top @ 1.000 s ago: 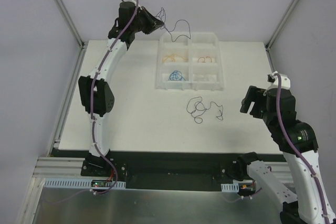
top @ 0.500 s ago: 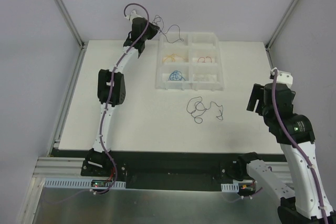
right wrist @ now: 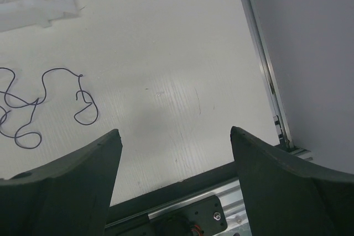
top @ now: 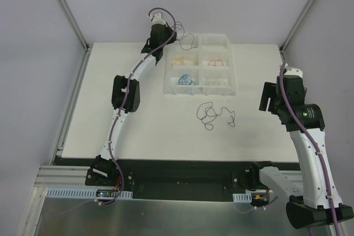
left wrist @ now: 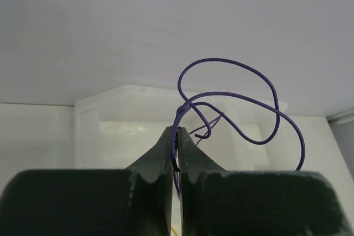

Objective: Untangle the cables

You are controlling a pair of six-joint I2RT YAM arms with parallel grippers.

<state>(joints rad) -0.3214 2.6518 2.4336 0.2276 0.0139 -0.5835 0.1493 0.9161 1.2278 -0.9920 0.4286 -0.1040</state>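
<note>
My left gripper [top: 167, 33] is stretched to the far left corner of the clear compartment tray [top: 200, 93] and is shut on a dark purple cable [top: 186, 40], whose loops hang over the tray's back left compartment. The left wrist view shows the left gripper [left wrist: 178, 131] pinching that purple cable [left wrist: 243, 100] between its tips. In the tray lie an orange cable [top: 184, 59], a red cable [top: 217, 63] and a blue cable [top: 185, 79]. A dark curly cable [top: 213, 114] lies on the table in front of the tray. My right gripper [top: 267, 96] hovers open at the right, empty.
In the right wrist view, the right gripper [right wrist: 174, 134] looks down on the white table with the dark cable [right wrist: 33, 103] at the left, the tray's corner [right wrist: 33, 4] at the top left and the table's metal edge rail [right wrist: 265, 75] at the right.
The left arm has come down and slightly to the right, carrying the purple cable over the tray's back left corner. The right arm has drawn upright and shifted slightly right.
</note>
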